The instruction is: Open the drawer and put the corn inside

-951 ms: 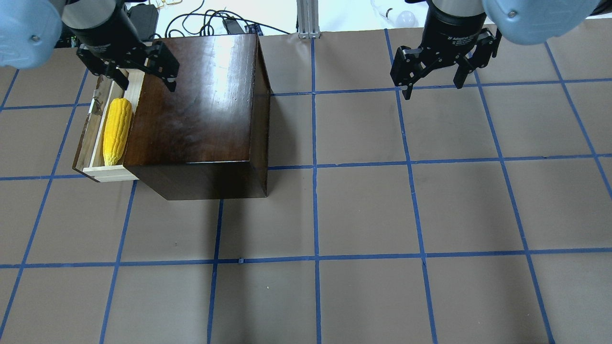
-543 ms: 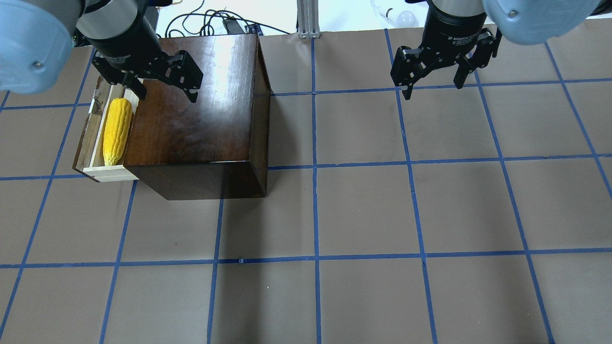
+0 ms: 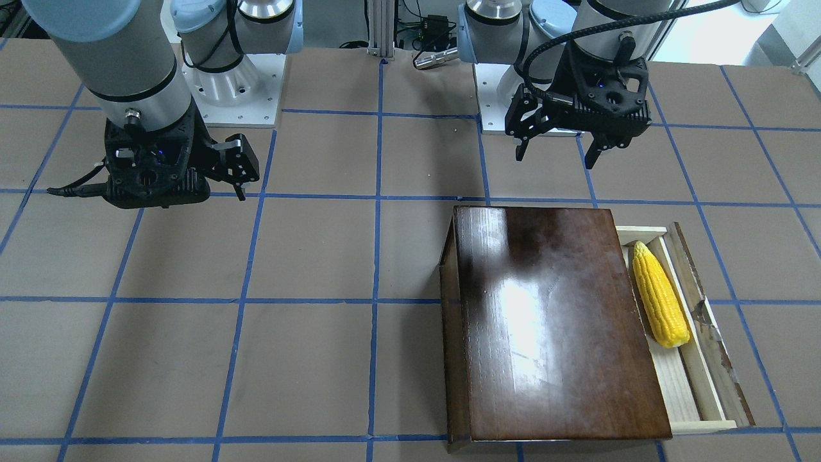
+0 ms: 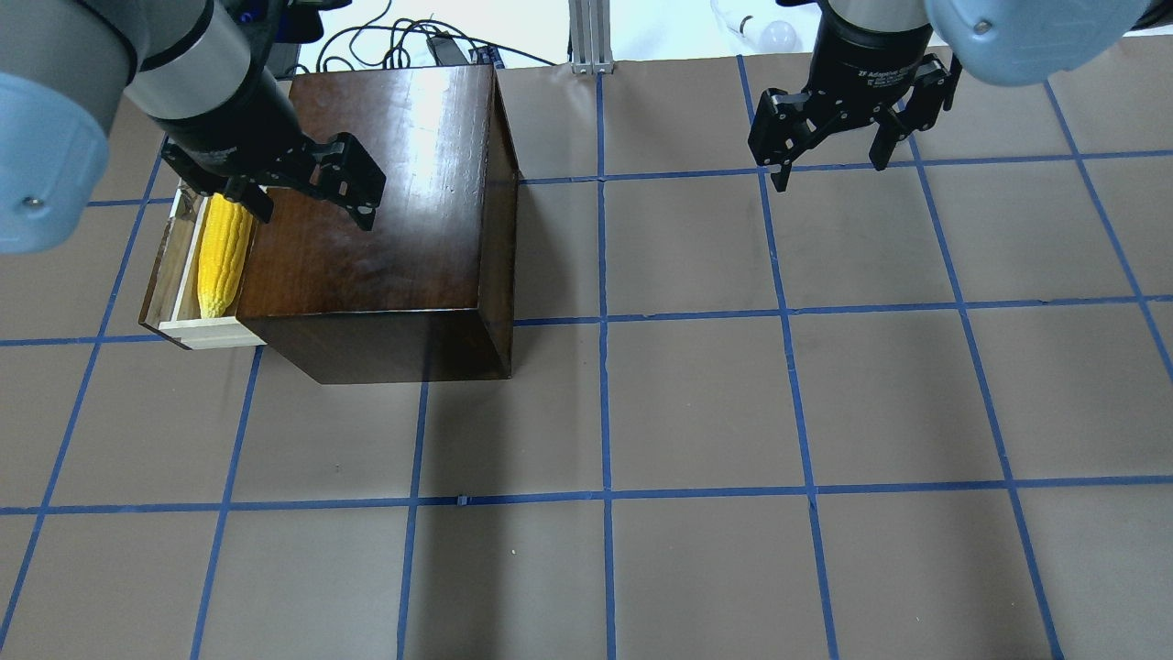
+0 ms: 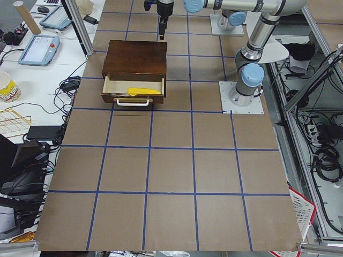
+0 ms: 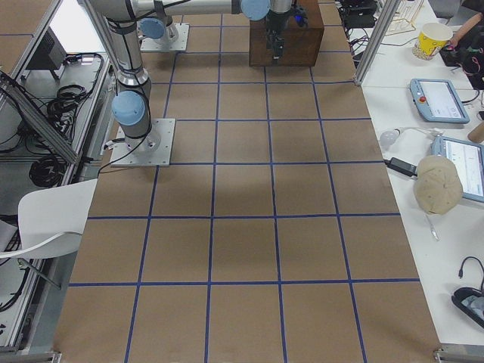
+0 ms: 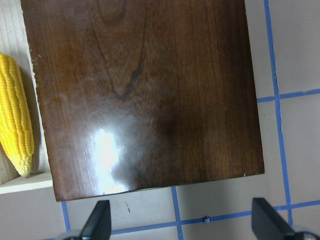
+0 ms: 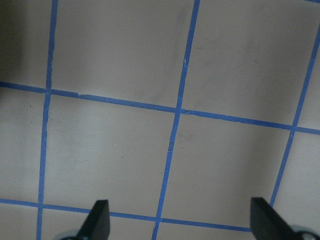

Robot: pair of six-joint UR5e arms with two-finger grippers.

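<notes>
Corn (image 3: 659,295) lying inside open drawer (image 3: 702,359), sticking out of box (image 3: 551,321). Left gripper (image 4: 313,213) spread wide, empty, above box top near drawer side. Right gripper (image 4: 832,174) spread too, empty, well apart from box.

One corn (image 4: 224,266), drawer (image 4: 213,333), box (image 4: 394,238); two: left pincer (image 4: 312,214), right pincer (image 4: 832,173).

The table (image 4: 696,412) wears matte brown sheeting, cut into squares by blue tape lines (image 4: 606,403). An aluminium post (image 4: 589,37) stands at its far edge. A white bench (image 6: 382,106) alongside carries a teach pendant (image 6: 437,100) and a paper cup (image 6: 432,39) (yellow-patterned). A white chair (image 6: 53,215) sits on the opposite side.
</notes>
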